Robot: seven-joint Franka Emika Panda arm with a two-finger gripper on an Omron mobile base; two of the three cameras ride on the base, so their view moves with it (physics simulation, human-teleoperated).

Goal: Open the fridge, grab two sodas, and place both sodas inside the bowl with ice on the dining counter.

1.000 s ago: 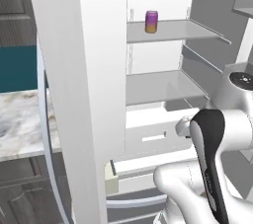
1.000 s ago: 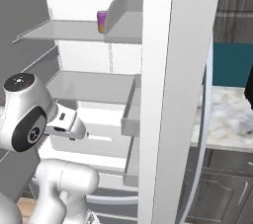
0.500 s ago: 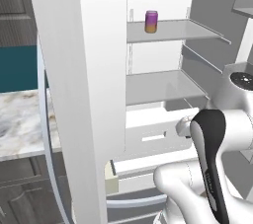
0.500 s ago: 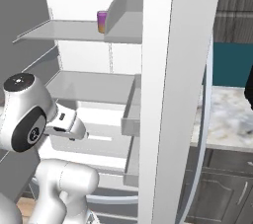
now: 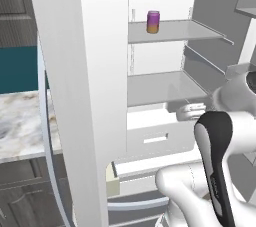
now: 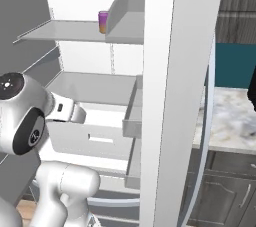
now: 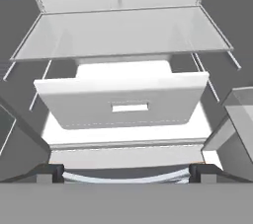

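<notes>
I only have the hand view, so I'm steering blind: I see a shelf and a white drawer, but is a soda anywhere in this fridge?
Observer: Yes, a purple soda can with an orange lower band stands on the upper shelf, above the shelf in your view.
Operator: Upright or tipped?
Observer: Upright, near that shelf's middle in the left base view.
Operator: Is the door clear of me?
Observer: The open fridge door stands at the arm's right in the right base view, with a marble counter beyond it.
</notes>
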